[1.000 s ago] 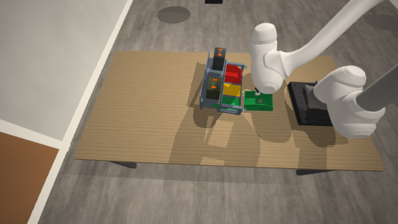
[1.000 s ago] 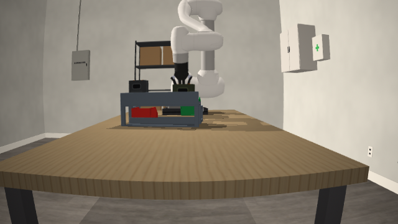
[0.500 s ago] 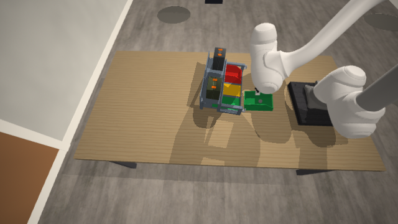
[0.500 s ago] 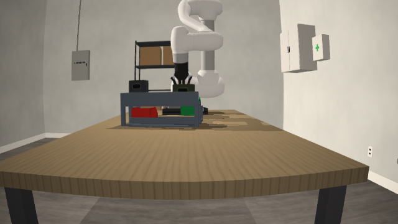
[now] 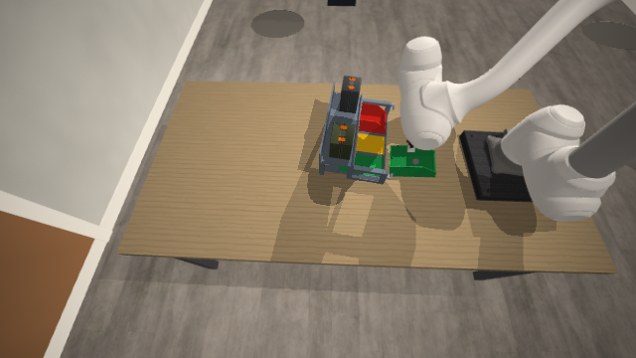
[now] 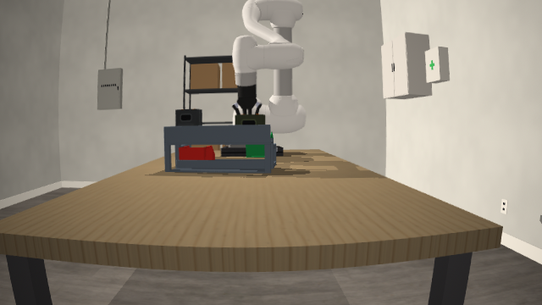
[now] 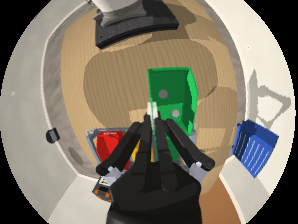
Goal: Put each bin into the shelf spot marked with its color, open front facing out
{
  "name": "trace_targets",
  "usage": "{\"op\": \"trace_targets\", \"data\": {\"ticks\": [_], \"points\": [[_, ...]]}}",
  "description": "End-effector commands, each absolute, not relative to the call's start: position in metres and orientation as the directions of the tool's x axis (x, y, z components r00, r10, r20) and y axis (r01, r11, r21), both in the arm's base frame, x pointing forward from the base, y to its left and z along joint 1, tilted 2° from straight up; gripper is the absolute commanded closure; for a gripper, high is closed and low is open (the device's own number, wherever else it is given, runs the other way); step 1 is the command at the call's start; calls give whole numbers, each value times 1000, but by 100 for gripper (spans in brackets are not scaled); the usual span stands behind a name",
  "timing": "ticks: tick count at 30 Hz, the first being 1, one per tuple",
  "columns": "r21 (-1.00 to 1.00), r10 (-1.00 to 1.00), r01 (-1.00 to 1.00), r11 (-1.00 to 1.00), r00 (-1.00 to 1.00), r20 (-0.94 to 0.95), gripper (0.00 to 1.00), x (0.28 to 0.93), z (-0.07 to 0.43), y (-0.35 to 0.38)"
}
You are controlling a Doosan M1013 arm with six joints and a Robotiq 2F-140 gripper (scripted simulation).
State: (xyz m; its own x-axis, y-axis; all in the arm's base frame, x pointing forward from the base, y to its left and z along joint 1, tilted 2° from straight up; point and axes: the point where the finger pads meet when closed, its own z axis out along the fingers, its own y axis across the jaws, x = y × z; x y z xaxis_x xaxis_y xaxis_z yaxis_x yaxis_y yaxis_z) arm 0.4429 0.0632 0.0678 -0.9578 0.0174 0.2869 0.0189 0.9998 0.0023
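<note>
My gripper is shut on a side wall of the green bin, pointing down. The bin is in front of the shelf, close to its front edge. Grey round parts lie in it. Its exact height and tilt are hard to tell. A red bin stands in the shelf's far end. A yellow patch shows in the middle, and a green patch at the near end, partly hidden under the upper board.
A black box and an olive box stand on the shelf's top board. The arm's black base plate is behind the held bin. A blue crate is beyond the table.
</note>
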Motion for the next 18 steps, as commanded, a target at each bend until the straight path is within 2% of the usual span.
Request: {"op": "trace_targets", "data": {"ticks": [1,18], "points": [[2,17,19,1000,-958,287,90,444,68,63],[2,17,19,1000,-958,287,90,451,67,63]]}}
